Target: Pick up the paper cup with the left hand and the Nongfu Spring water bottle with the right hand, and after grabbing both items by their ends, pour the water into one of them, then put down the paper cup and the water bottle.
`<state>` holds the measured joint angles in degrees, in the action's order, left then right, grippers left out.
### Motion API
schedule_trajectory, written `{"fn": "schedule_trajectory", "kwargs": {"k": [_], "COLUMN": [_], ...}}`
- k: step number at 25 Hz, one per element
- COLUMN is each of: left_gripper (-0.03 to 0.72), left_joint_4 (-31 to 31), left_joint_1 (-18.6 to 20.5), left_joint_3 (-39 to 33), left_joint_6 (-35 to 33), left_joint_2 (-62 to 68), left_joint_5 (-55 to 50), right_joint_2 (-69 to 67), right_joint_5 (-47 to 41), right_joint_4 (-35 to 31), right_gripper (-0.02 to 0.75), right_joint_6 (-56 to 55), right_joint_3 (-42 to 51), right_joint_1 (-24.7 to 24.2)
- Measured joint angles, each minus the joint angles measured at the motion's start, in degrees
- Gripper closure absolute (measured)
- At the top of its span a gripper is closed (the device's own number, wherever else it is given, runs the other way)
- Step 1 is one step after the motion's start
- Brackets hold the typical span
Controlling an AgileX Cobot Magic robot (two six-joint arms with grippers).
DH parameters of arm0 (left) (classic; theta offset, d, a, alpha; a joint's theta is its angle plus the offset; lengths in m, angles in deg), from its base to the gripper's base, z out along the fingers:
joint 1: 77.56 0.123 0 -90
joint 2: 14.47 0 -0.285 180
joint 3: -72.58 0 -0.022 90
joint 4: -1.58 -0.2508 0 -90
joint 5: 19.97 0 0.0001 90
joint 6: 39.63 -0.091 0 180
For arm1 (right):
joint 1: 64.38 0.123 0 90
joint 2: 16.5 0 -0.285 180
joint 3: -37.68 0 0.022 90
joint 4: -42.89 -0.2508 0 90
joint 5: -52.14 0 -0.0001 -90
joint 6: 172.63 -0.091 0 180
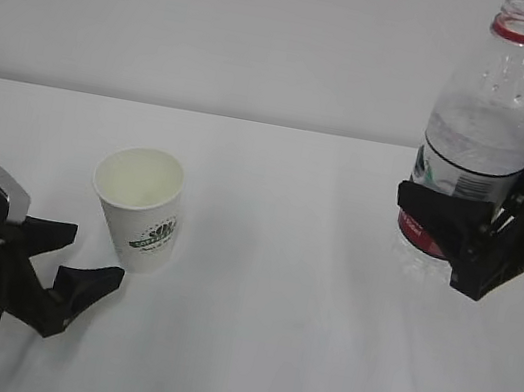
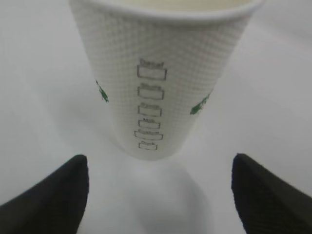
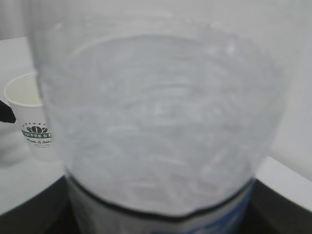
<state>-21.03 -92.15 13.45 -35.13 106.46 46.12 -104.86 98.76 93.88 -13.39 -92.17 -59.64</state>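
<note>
A plain white table (image 1: pixel 244 355) is seen under a bare pale wall, with much open surface between the two arms. The small white tapered paper cup (image 1: pixel 139 207) with its dark green logo is stood upright on the table, its mouth up and its long axis vertical. The left hand (image 1: pixel 68 258), a black cabled arm with a grey plate and black fingers, is held low at the table's left, and its jaws are spread wide with nothing between them. The cup is placed just ahead of that opening: in the left wrist view the cup's base (image 2: pixel 148 146) is centred between the two dark fingertips (image 2: pixel 53 195) but beyond them, untouched. A short straight advance is judged to be what the coming grasp turns on, so that the fingers are brought to either side of the cup's lower end.

The tall clear ribbed Nongfu Spring water bottle (image 1: pixel 483 123), uncapped, with red neck ring and red-and-white label, is gripped at its lower part by the right hand (image 1: pixel 458 236) and is held upright off the table, well apart from the cup. Clear water (image 3: pixel 161 126) is seen inside it. The left arm is plainly the nearer to the cup, and no obstacle is seen nearby.
</note>
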Motion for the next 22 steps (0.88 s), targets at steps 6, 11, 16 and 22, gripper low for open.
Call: {"fn": "schedule_trajectory", "kwargs": {"k": [6,11,16,22], "left_gripper": [0.000,0.002,0.002,0.002], "left_joint_4": [0.0,0.0,-0.1,-1.1], "left_joint_1": [0.0,0.0,0.0,0.0], "left_joint_3": [2.1,4.4,6.3,7.9], "left_joint_6": [0.0,0.0,0.0,0.0], "left_joint_2": [3.3,3.3,4.3,5.0], "left_joint_5": [0.0,0.0,0.0,0.0], "right_joint_2": [0.0,0.0,0.0,0.0], "right_joint_5": [0.0,0.0,0.0,0.0], "right_joint_4": [0.0,0.0,0.0,-0.1], "right_gripper": [0.246,0.246,0.246,0.246], "right_joint_6": [0.0,0.0,0.0,0.0], "right_joint_3": [0.0,0.0,0.0,0.0], "right_joint_1": [0.0,0.0,0.0,0.0]}}
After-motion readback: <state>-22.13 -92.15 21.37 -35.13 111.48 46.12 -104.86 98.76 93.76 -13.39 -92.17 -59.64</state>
